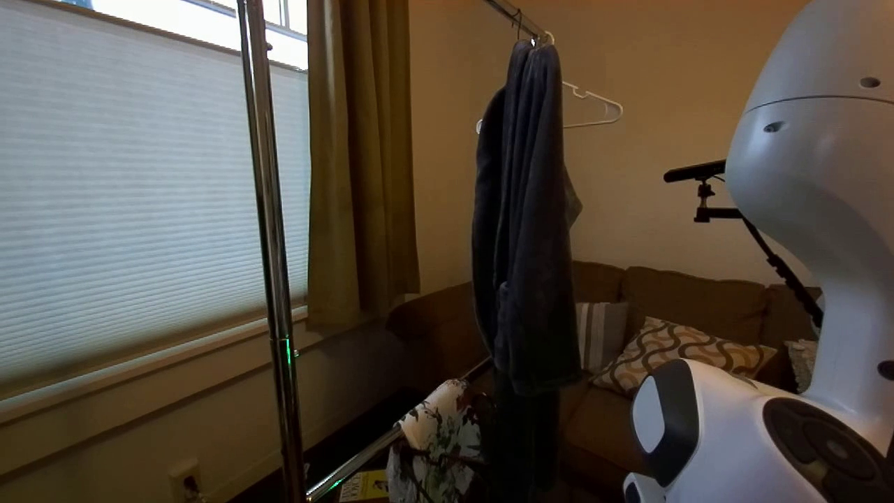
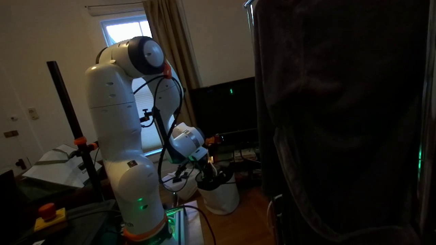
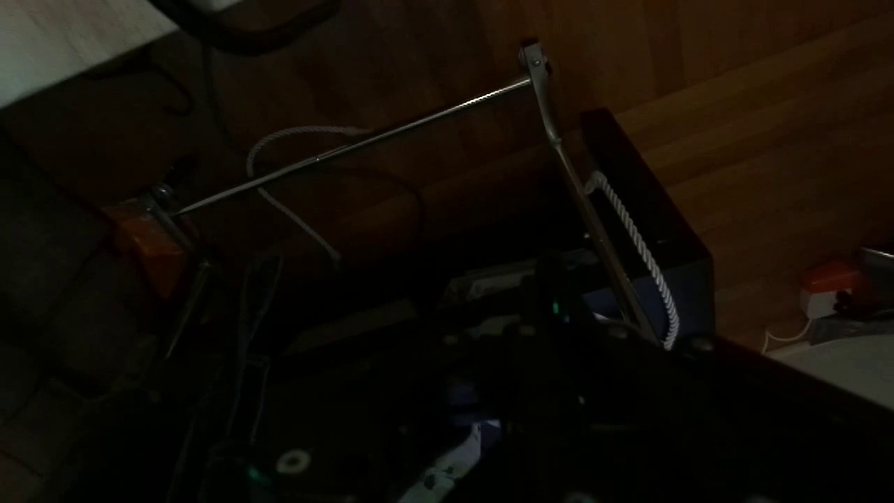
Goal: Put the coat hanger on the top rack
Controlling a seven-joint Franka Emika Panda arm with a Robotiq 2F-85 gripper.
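One white hanger (image 1: 607,101), seemingly racked already

Nearest the arm (image 2: 115,136), the claw (image 2: 208,170) hangs low in shadow; I can't tell whether it's spread or gripping anything. Farther off, partly hidden behind a dark robe (image 1: 527,209), the hanger hooks over the top rack (image 1: 503,10). I'd guess light, stiff, slick plastic, best pinched at the neck, which the robe hides.

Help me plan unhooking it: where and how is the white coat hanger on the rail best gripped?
Probably the exposed shoulder end of the white coat hanger, coming from the right in an exterior view and pinching across its slim bar: that end juts clear of the dark robe, which hides the middle.
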